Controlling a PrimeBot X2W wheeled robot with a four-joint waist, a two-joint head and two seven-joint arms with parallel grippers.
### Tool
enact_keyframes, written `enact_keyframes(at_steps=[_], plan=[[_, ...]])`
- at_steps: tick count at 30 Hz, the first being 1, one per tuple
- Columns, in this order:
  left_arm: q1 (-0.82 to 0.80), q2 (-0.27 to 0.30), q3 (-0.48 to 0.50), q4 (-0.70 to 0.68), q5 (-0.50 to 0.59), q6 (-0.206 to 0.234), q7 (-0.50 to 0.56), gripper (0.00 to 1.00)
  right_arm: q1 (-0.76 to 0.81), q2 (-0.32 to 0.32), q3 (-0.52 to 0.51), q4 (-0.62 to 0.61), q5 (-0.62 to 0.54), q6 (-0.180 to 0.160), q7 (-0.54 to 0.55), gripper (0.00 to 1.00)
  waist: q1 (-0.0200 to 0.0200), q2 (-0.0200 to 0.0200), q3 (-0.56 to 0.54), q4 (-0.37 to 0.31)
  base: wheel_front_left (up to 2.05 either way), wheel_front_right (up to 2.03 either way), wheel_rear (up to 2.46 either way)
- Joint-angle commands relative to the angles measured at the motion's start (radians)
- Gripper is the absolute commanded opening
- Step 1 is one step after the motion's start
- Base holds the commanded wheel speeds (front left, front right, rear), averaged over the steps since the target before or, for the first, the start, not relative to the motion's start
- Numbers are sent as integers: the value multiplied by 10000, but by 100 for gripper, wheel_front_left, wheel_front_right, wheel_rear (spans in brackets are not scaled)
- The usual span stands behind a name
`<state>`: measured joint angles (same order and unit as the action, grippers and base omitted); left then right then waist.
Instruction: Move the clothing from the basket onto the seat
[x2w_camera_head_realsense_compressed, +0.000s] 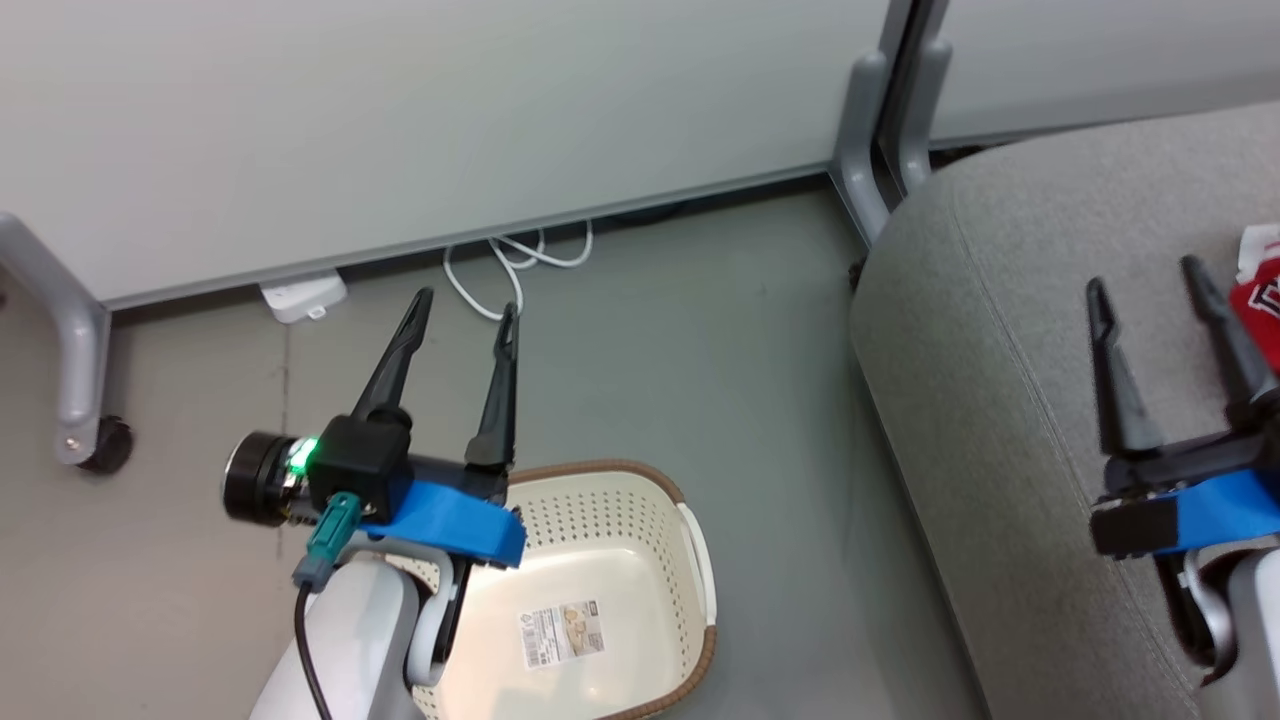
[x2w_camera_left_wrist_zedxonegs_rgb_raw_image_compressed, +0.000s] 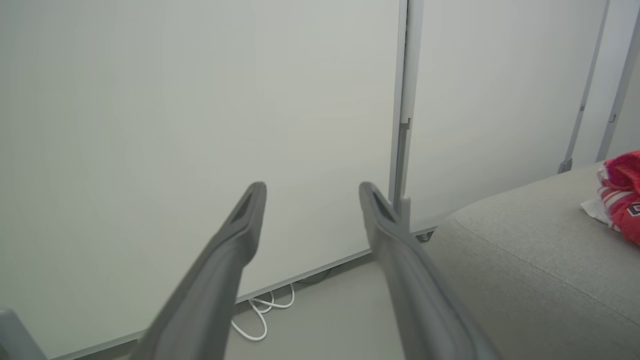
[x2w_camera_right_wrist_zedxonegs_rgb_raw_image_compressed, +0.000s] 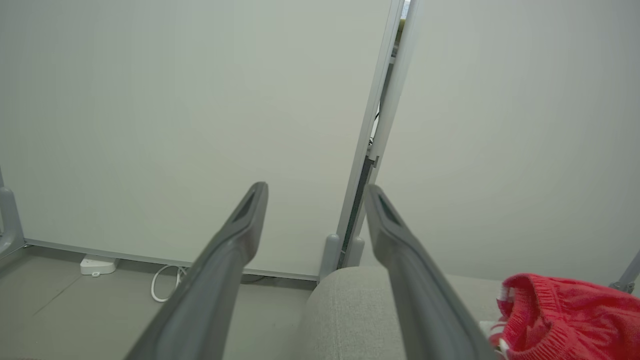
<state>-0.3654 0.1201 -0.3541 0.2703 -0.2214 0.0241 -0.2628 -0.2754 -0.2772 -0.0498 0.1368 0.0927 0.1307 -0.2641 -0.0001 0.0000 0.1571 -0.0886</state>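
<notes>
Red clothing on seat — beside right end effector.

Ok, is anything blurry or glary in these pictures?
Head view: soft even light, basket sharp, no glare. Left wrist view: left pincer blurs toward the lens, seat crisp. Right wrist view: right pincer equally soft, clothing in focus.

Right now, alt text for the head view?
An empty-looking basket stands on the floor, left of the grey seat, where red clothing lies at the picture's right edge. The open left gripper hangs beside the basket; the open right gripper hangs over the seat.
</notes>
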Motion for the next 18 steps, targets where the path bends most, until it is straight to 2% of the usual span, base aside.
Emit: enact_keyframes(at_steps=[1,8,18], plan=[[415,-62,339,-124,131,-84,-26,100,303,170,231,47,78,1,-4,100,1,0,-500,409,0,0,0],[1521,-263,1261,-350,436,-419,-28,100,888,694,711,407,277,1,-4,100,1,0,-1081,766,0,0,0],[2631,-572,2292,-667,749,-776,-27,100,1712,1316,785,919,360,1,-4,100,1,0,-1480,1015,0,0,0]])
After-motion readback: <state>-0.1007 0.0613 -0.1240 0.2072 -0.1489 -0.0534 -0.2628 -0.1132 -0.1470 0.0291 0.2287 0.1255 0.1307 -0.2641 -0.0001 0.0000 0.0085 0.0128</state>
